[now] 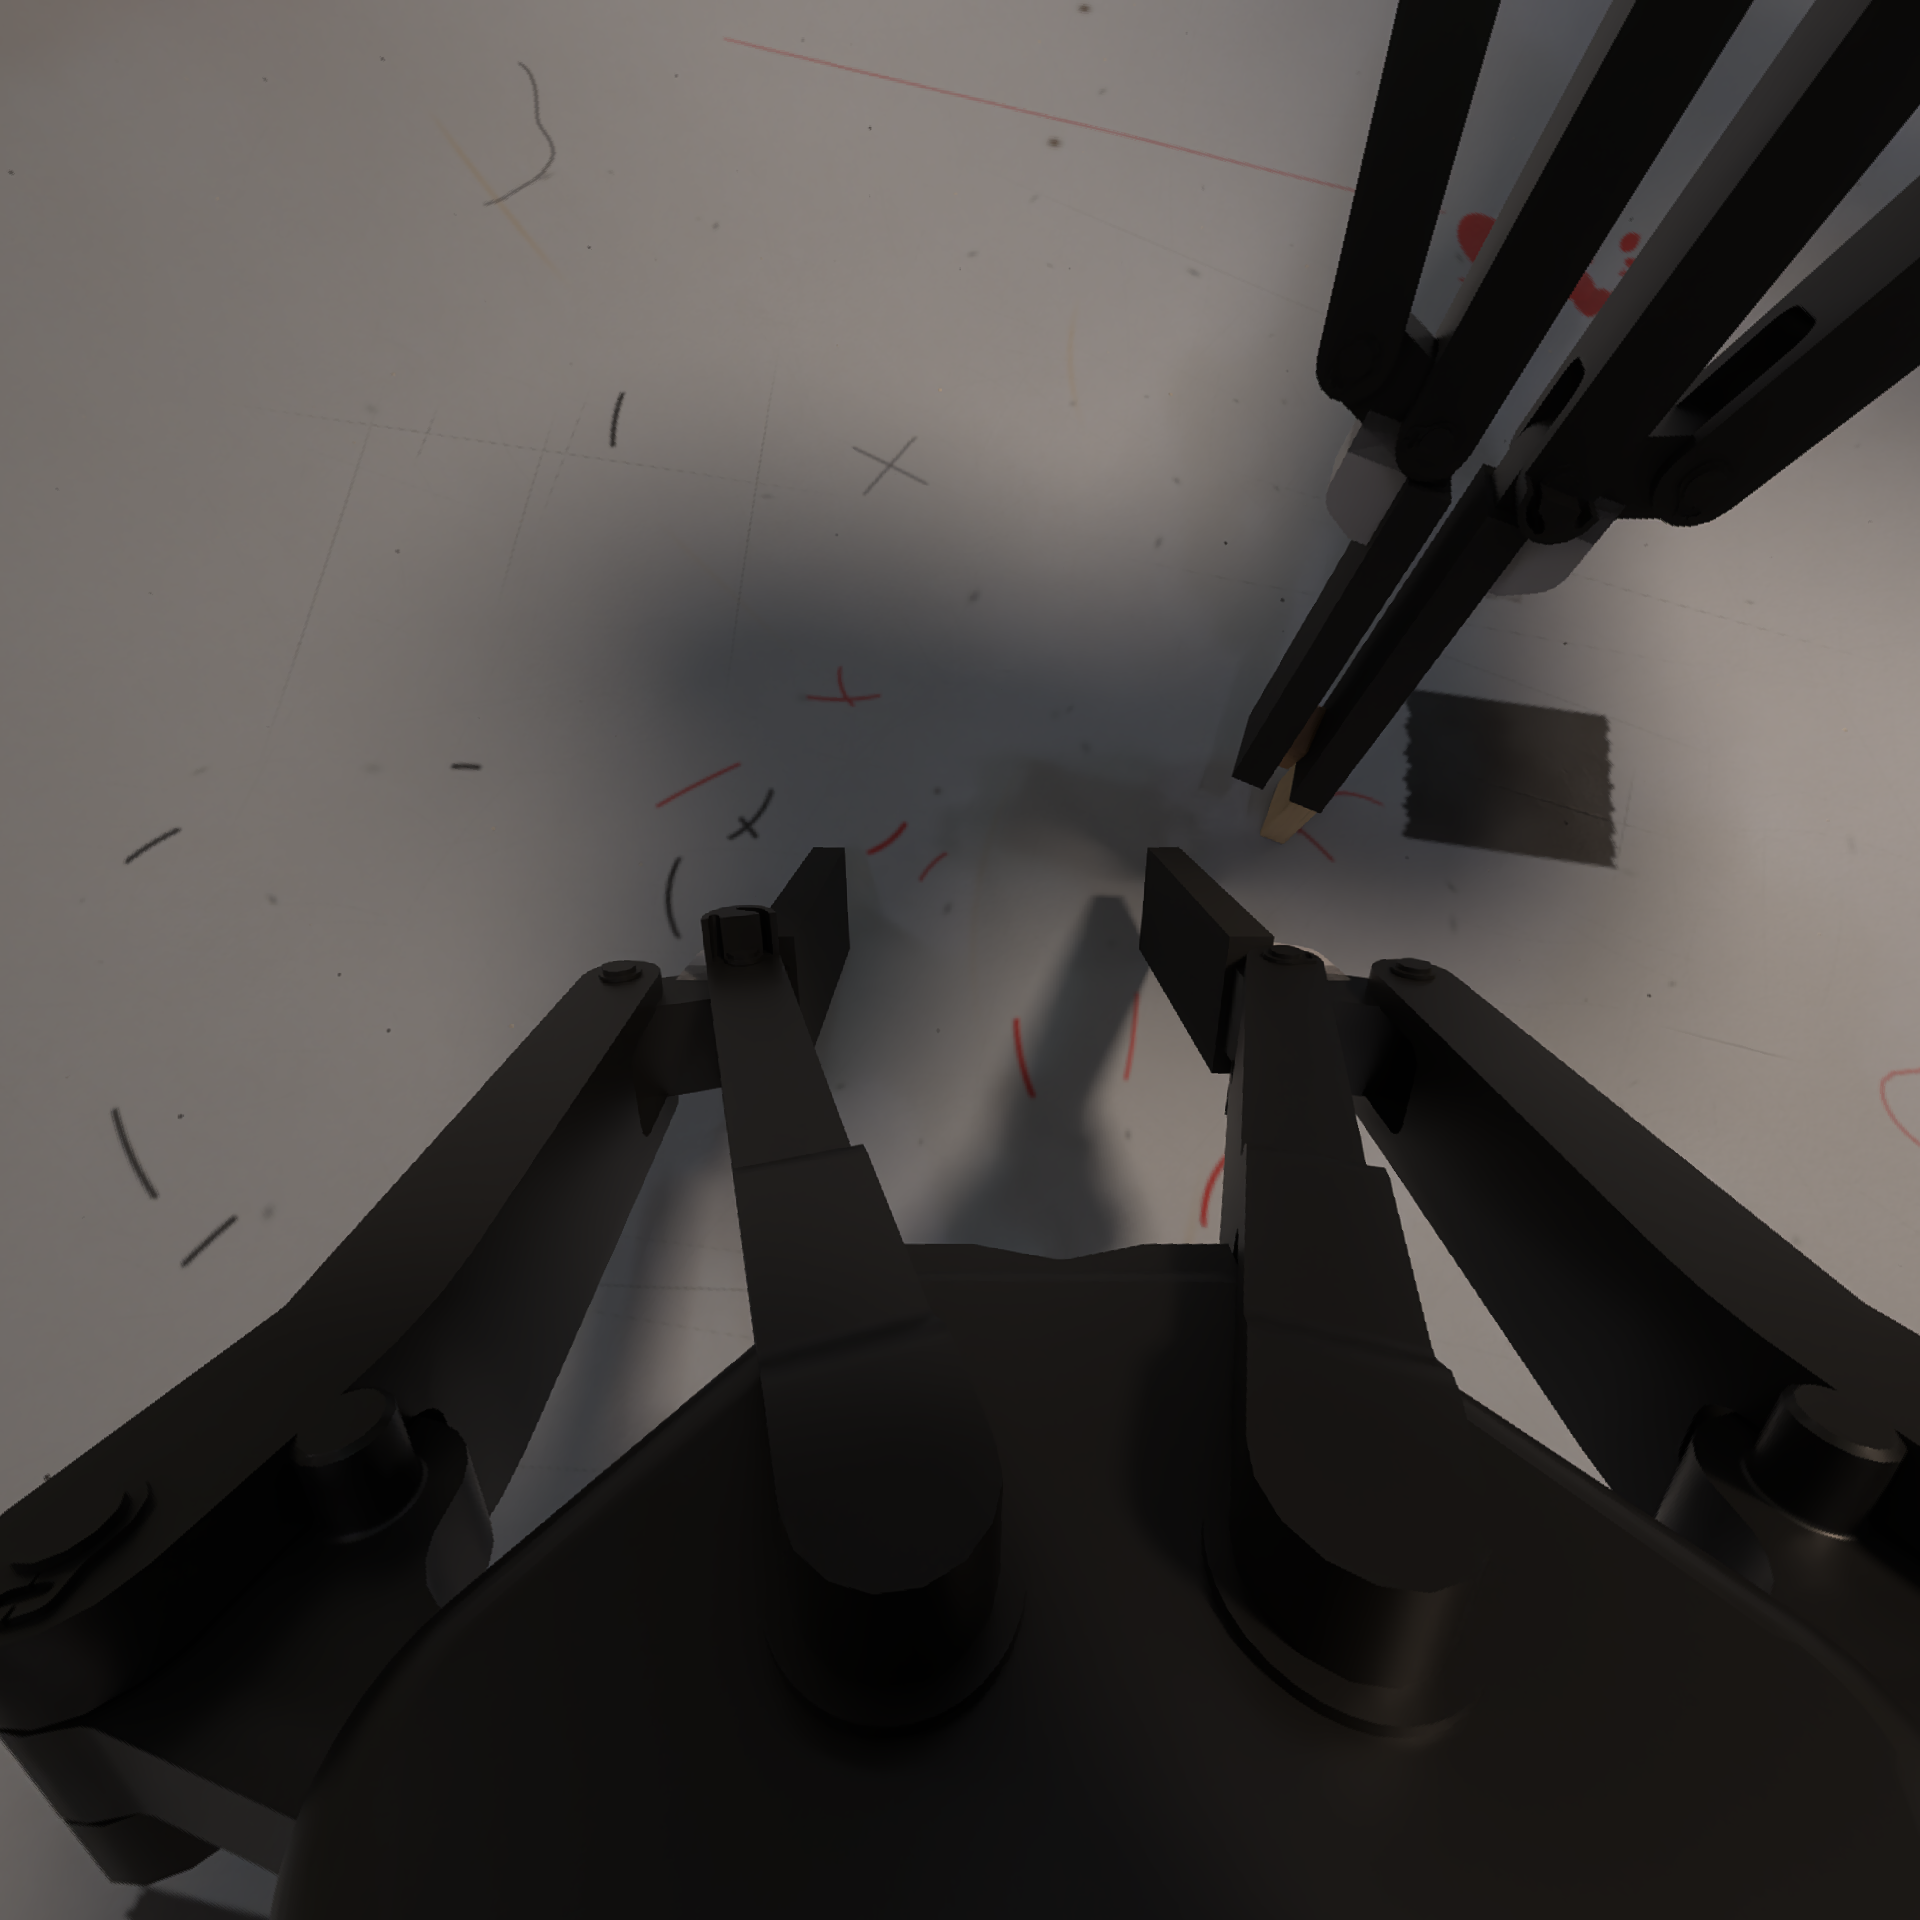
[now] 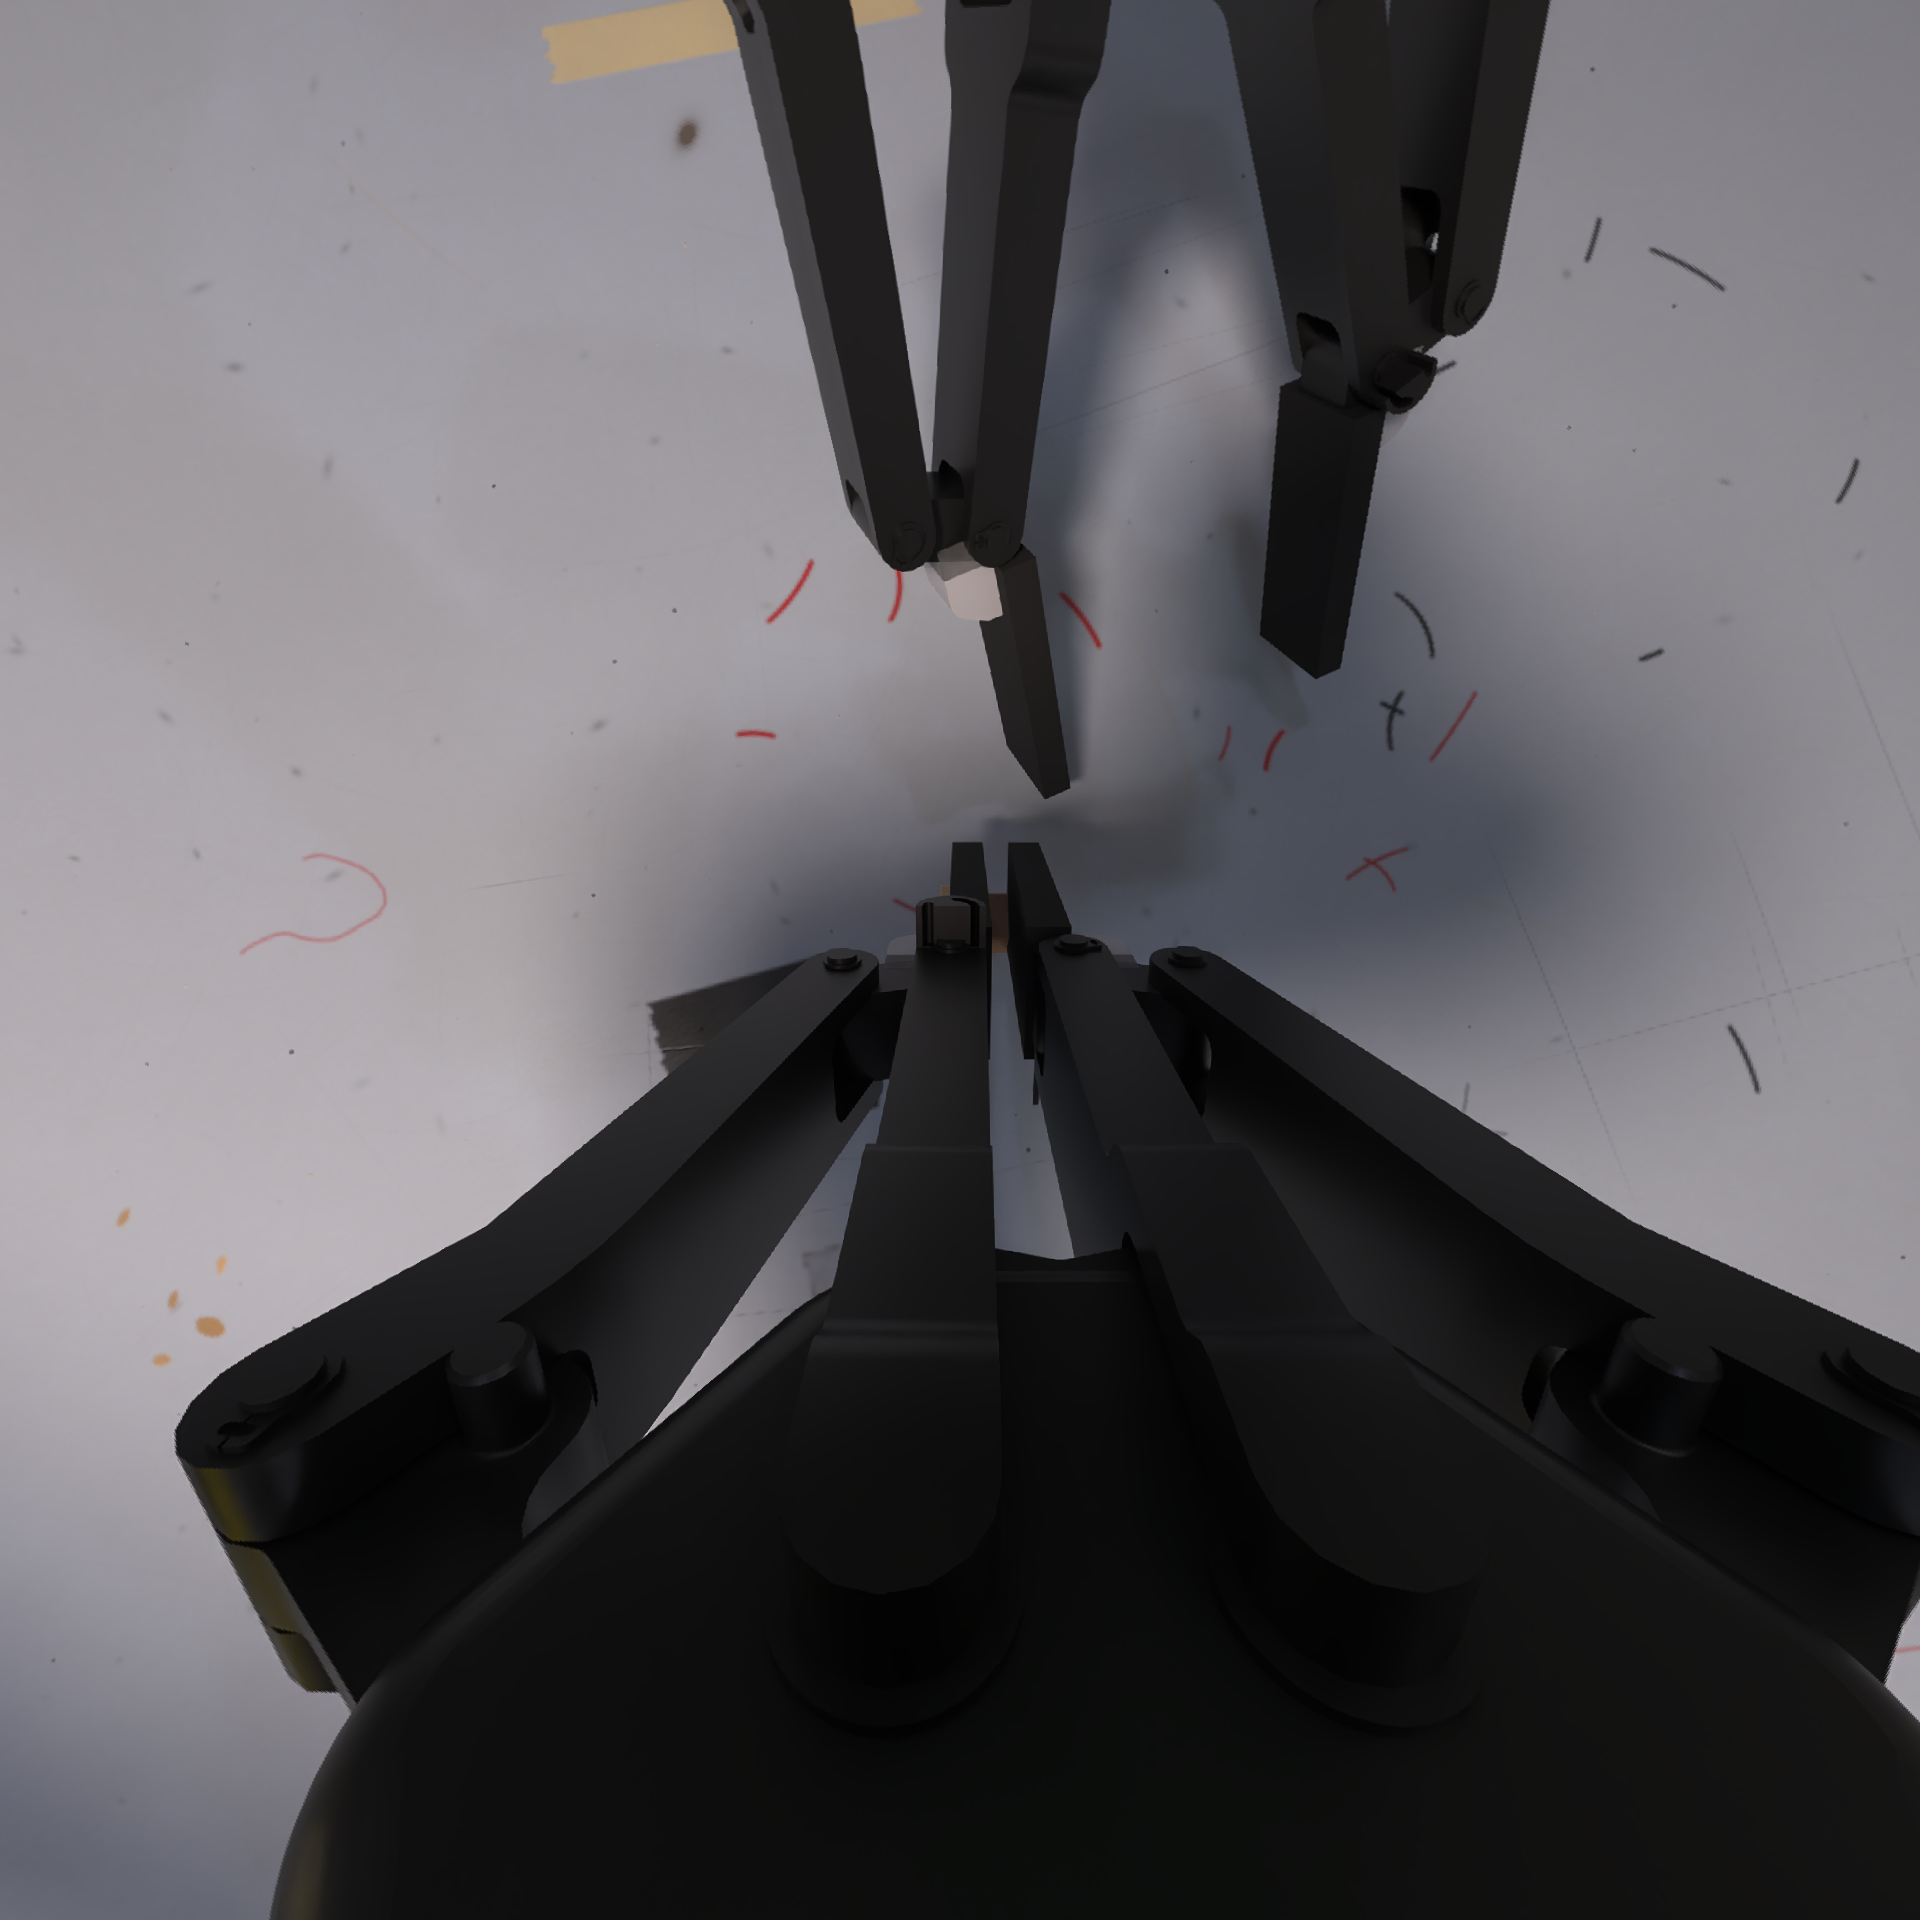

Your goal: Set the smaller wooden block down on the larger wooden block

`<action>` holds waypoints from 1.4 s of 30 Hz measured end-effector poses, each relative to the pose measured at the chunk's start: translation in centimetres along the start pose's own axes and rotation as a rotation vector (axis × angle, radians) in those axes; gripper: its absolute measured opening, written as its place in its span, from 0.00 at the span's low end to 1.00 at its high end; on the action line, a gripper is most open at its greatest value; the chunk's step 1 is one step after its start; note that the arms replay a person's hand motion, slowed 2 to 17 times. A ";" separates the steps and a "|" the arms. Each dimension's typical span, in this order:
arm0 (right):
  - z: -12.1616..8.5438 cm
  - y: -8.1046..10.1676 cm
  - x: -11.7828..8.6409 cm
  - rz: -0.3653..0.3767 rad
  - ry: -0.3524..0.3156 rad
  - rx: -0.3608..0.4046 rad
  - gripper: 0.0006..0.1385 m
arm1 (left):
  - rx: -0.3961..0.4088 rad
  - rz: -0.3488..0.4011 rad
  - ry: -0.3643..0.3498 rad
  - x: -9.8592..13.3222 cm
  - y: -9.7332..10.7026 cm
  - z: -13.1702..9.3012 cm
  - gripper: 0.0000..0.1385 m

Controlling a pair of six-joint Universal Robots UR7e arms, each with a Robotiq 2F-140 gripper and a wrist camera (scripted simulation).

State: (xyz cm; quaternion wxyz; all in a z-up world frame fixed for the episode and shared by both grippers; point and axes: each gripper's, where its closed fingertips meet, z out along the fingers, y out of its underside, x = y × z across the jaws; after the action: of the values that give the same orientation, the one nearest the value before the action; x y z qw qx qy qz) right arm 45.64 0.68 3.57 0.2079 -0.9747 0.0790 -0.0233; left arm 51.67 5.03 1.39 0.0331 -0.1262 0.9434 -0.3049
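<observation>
Scuffed white table (image 1: 312, 623) with pen marks lies under both arms. Right gripper (image 1: 1283, 790) points steeply down, fingers pinching a small wooden block (image 1: 1284, 816) near dark tape (image 1: 1507, 779). Left gripper (image 1: 995, 883) hovers close by, fingers spread, holding nothing.

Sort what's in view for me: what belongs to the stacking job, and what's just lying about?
Job:
- wooden block, pinched in the right claw
- left claw, open and empty

Lying about:
- dark patch on the table
- tan tape strip
- pen marks, red spots

A second block is not in view.
</observation>
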 end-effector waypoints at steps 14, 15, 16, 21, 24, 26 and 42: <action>0.1 0.1 0.0 -0.102 0.014 -0.027 0.04 | 0.011 0.014 0.013 0.0 -0.1 0.1 0.54; 0.1 0.0 -0.1 -0.112 0.016 -0.029 0.04 | 0.012 0.016 0.015 0.0 -0.1 0.1 0.54; 0.1 0.0 -0.1 -0.122 0.016 -0.031 0.04 | 0.013 0.018 0.016 0.0 -0.1 0.1 0.54; 0.1 0.0 -0.1 -0.161 0.016 -0.038 0.04 | 0.016 0.026 0.022 0.0 -0.1 0.1 0.54; 0.1 0.0 -0.1 -0.183 0.015 -0.044 0.04 | 0.017 0.031 0.026 0.0 -0.2 0.1 0.54; 0.1 0.0 -0.1 -0.196 0.013 -0.048 0.04 | 0.018 0.034 0.029 0.0 -0.2 0.1 0.54; 0.2 -0.1 -0.3 -0.251 0.023 -0.054 0.04 | 0.024 0.045 0.039 0.0 -0.1 0.1 0.54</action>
State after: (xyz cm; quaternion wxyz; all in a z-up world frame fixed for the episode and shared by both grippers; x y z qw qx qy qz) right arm 45.36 0.88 3.45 0.1761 -0.9818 -0.0405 -0.0582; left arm 51.71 4.88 1.42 0.0229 -0.0984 0.9427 -0.3180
